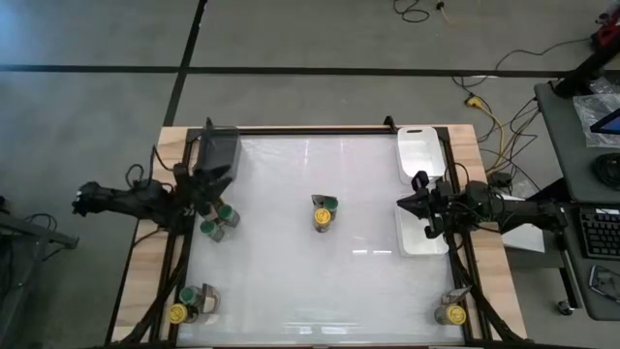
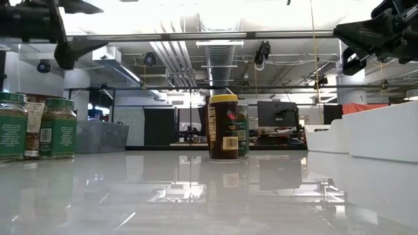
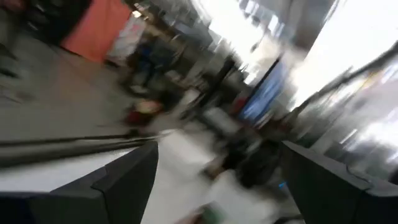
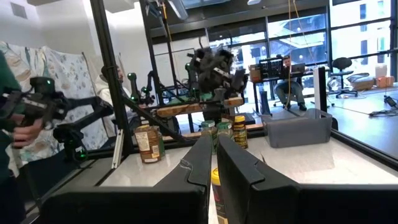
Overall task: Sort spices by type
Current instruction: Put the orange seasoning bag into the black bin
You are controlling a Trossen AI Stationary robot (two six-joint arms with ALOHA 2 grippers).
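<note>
White tabletop [image 1: 291, 281] carries jars: two [image 1: 324, 210] at centre, green-lidded ones [image 1: 219, 221] at nine o'clock, more at the seven [image 1: 190, 305] and five o'clock [image 1: 450, 310] corners. Left gripper [image 1: 199, 199], fingers apart, hangs above the nine o'clock jars. Right gripper [image 1: 405, 204], fingers together, sits at three o'clock over the trays [image 1: 418, 155].

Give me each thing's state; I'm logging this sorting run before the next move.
left gripper: open, empty, above the left jar cluster.
right gripper: shut, empty, beside the trays.
centre jars: upright, yellow-lidded and green-lidded together.
left jar cluster: upright, unsorted.
white trays: no jars inside.
</note>
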